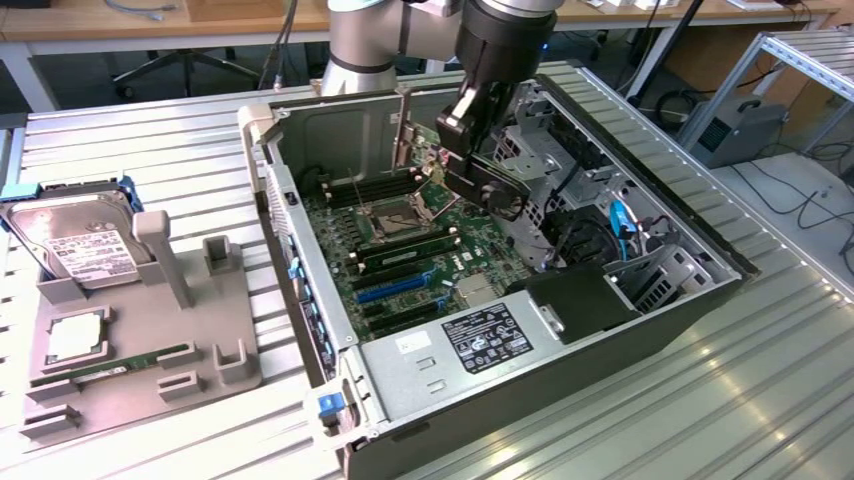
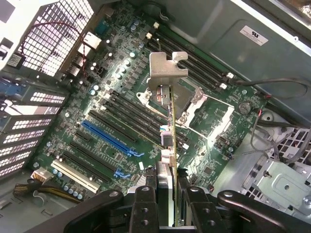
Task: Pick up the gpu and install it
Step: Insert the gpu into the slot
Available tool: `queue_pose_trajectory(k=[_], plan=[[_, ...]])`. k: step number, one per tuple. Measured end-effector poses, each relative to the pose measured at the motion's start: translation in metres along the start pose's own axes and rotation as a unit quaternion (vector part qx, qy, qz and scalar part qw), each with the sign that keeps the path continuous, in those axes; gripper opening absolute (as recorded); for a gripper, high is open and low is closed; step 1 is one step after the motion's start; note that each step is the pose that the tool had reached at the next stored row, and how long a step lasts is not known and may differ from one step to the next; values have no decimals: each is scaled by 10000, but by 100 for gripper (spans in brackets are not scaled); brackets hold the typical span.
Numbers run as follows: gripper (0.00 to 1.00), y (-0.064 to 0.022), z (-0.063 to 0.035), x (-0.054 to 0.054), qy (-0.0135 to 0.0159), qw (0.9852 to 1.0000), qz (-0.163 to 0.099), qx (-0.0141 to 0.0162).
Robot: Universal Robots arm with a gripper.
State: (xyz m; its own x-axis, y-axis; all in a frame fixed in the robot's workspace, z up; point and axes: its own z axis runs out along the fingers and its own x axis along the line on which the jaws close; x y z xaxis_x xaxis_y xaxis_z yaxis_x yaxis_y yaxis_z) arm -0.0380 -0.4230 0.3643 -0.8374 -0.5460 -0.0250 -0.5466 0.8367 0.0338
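An open computer case (image 1: pixel 574 390) is laid on its side on a ribbed aluminium table (image 1: pixel 160 150). Inside, a green motherboard (image 1: pixel 461 235) (image 2: pixel 214 121) is seen, with a CPU socket (image 1: pixel 400 215), black memory slots (image 2: pixel 194 63) and a blue expansion slot (image 1: pixel 394 285) (image 2: pixel 109 138). A labelled power supply (image 1: pixel 454 350) is mounted at the near end. At the exterior view's left, a grey holder (image 1: pixel 134 395) is set with a hard drive (image 1: pixel 80 245), a processor (image 1: pixel 78 338) and a memory stick (image 1: pixel 127 365).
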Motion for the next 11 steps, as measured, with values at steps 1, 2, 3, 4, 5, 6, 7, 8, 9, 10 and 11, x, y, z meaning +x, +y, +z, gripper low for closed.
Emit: queue_pose_trajectory(k=[1,2,3,4,5,6,7,8,9,10,11], plan=[[27,0,0,0,1,10000,-7,0],[27,0,0,0,1,10000,-15,0],[27,0,0,0,1,10000,-23,-1],[27,0,0,0,1,10000,-30,-1],[27,0,0,0,1,10000,-37,-1],[27,0,0,0,2,10000,-46,-1],[27,0,0,0,2,10000,-54,-1],[27,0,0,0,2,10000,-64,-2],[27,0,0,0,3,10000,-75,-2],[27,0,0,0,3,10000,-86,-2],[27,0,0,0,4,10000,-97,-2]])
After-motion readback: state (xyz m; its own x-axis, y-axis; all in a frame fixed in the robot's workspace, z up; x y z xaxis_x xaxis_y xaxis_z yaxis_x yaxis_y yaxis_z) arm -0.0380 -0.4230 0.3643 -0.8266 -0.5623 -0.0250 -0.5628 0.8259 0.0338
